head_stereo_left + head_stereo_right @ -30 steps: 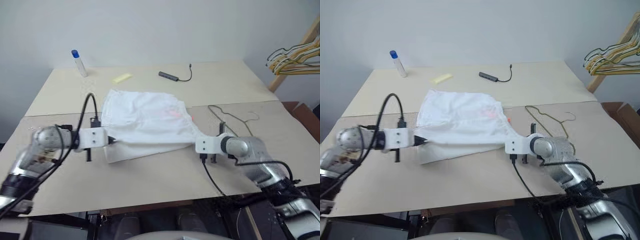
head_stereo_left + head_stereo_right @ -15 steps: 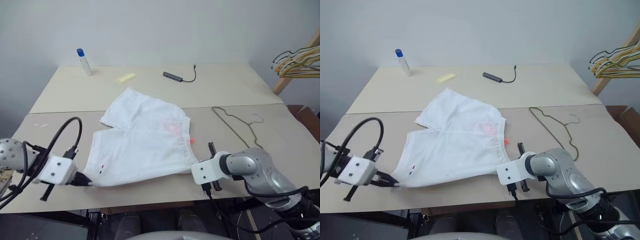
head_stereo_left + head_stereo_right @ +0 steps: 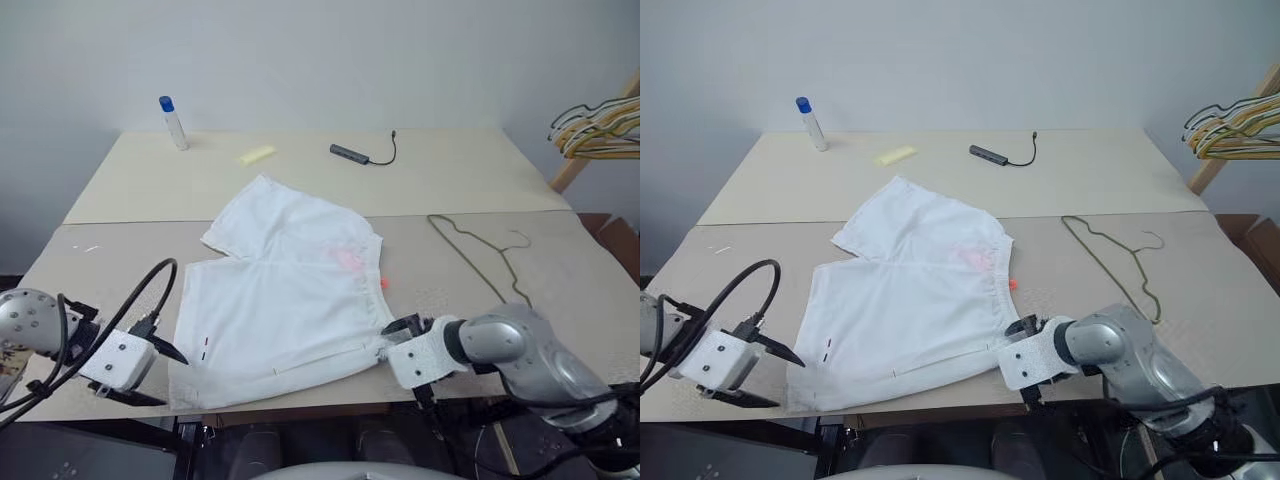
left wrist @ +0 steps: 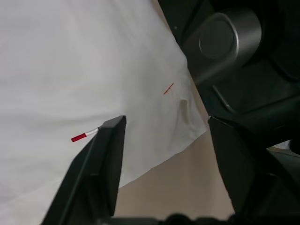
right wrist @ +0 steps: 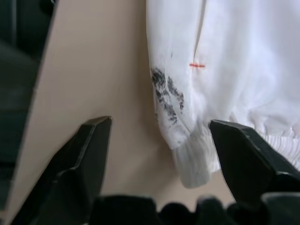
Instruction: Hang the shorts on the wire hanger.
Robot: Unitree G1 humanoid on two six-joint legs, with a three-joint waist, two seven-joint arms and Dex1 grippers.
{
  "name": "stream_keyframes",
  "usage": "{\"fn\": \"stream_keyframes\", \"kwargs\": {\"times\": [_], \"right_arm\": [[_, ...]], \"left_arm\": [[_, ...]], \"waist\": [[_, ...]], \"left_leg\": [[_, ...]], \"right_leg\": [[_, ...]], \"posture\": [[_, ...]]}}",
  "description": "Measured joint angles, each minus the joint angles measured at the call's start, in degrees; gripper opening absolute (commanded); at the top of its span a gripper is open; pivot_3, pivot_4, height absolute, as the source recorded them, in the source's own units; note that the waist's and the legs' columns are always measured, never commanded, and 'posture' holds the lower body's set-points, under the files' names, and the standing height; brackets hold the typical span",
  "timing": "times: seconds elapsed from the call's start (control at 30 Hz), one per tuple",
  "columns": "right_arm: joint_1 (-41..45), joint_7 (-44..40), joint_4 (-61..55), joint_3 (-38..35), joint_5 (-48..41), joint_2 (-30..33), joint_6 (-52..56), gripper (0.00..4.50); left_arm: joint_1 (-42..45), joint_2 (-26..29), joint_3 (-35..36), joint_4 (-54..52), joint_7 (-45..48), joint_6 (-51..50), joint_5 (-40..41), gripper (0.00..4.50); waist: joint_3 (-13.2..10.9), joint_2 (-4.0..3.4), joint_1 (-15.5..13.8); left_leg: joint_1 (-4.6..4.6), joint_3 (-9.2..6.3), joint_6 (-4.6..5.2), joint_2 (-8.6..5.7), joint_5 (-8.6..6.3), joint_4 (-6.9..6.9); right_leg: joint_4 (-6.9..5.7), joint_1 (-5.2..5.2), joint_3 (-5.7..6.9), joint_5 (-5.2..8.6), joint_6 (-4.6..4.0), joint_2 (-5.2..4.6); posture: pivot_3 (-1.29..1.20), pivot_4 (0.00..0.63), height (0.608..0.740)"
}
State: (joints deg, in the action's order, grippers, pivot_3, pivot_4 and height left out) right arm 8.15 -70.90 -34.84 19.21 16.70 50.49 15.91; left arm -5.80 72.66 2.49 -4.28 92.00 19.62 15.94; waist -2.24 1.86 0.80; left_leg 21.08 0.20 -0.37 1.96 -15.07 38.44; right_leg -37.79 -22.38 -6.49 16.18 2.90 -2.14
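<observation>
Lying flat near the front edge of the beige desk (image 3: 480,180), the white cloth shorts (image 3: 285,300) look light and limp, best pinched at the elastic waistband. The thin dark wire hanger (image 3: 478,255) lies just beside them, stiff and springy. Left claw (image 3: 165,372) and right claw (image 3: 400,330) both stand spread, empty.

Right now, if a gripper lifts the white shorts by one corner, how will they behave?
Probably floppy: the shorts lie flat and creased on the table, so they would drape. Likely light, being thin cloth. The gathered waistband looks thicker and may grip better than the hem.
</observation>
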Motion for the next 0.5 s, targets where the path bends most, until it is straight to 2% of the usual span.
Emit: {"fn": "stream_keyframes", "kwargs": {"times": [0.07, 0.23, 0.37, 0.5], "right_arm": [[0.2, -0.1, -1.0, -3.6, -4.2, -0.3, 3.3, 4.50], [2.9, 3.0, 2.7, -11.0, -8.7, -0.7, 13.9, 4.50], [7.6, 11.4, 14.0, -15.8, -9.7, -5.6, 22.7, 4.50], [10.5, 15.8, 25.4, -20.4, -12.9, -7.2, 26.4, 4.50]], "left_arm": [[0.5, 0.1, 0.1, 0.0, 0.1, -0.3, 0.3, 4.41], [3.5, -1.6, 2.3, -1.2, -0.8, -6.9, 6.9, 4.41], [6.6, -8.4, 3.5, -5.9, -7.3, -16.5, 14.1, 4.41], [7.9, -12.2, 3.7, -10.1, -12.9, -25.8, 18.9, 4.41]], "waist": [[0.0, 0.00, 0.0], [0.0, 0.03, 0.1], [0.0, 0.03, 0.1], [0.0, 0.03, 0.1]], "left_leg": [[-0.06, 0.00, 0.00, 0.00, 0.00, 0.00], [-0.04, 0.00, 0.00, 0.02, 0.00, 0.00], [0.00, -0.01, 0.00, -0.01, 0.00, 0.01], [0.03, -0.03, 0.07, -0.03, -0.04, 0.01]], "right_leg": [[0.00, 0.06, 0.00, 0.02, 0.04, 0.00], [0.01, 0.05, 0.02, 0.02, 0.03, 0.01], [-0.02, 0.02, -0.03, -0.16, -0.27, 0.01], [0.01, 0.01, -0.04, -0.18, -0.30, 0.00]], "posture": [[0.01, 0.000, 0.740], [0.01, 0.000, 0.740], [0.00, 0.000, 0.740], [0.01, 0.000, 0.740]]}}
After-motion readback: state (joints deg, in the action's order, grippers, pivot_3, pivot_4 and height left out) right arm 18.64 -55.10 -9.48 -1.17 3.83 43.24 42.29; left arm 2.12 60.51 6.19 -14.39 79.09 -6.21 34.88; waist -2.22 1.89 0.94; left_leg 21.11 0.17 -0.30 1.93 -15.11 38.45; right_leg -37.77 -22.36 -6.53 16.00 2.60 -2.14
